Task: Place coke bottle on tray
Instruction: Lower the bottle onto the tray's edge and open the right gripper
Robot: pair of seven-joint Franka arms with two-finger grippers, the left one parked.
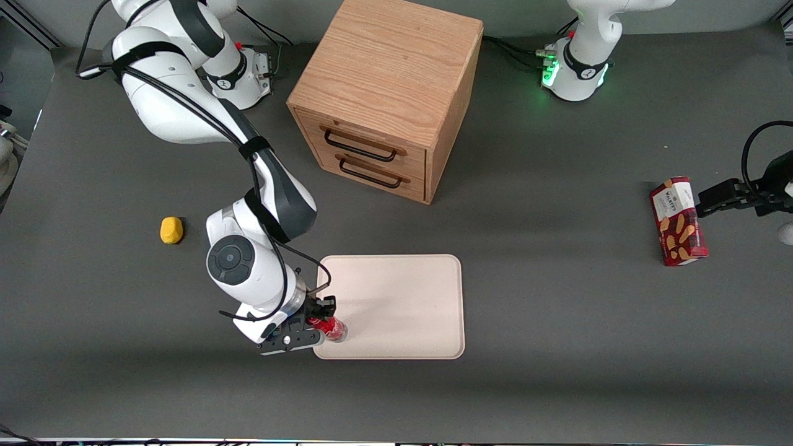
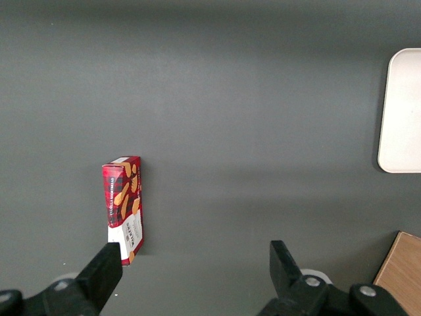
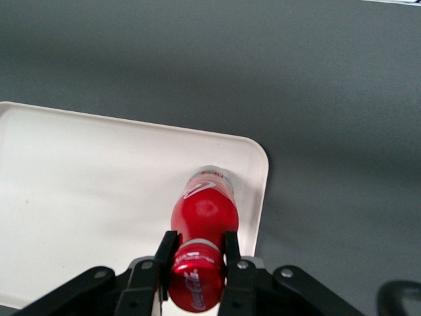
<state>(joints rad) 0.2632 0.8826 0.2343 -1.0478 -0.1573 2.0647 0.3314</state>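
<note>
You have the claw [image 1: 319, 323] clenched on the coke bottle [image 1: 333, 329], one finger pressed against each side of the neck just below the cap. In the right wrist view the claw [image 3: 197, 253] grips the coke bottle [image 3: 202, 230] with its black fingers [image 3: 166, 249] hugging the red body, and the bottle's clear base points down at the tray [image 3: 99, 191]. The bottle sits over the tray's corner nearest the front camera on the working arm's end, close to the rim. You cannot tell from these views whether the base already touches the tray or hangs just above it.

The tray [image 1: 403, 297] lies flat on the dark grey surface [image 1: 557, 347], nearer the front camera than the wooden drawer cabinet [image 1: 387, 93], whose two black-handled drawer fronts face toward it. Apart from the bottle at that corner, nothing lies on the tray.

A small yellow lump [image 1: 171, 230] rests on the surface toward the working arm's end, well apart from the tray. A red snack box [image 1: 678, 221] lies toward the parked arm's end; in the left wrist view the snack box [image 2: 123, 207] lies flat on the surface, and an edge of the tray [image 2: 401, 112] shows there too.
</note>
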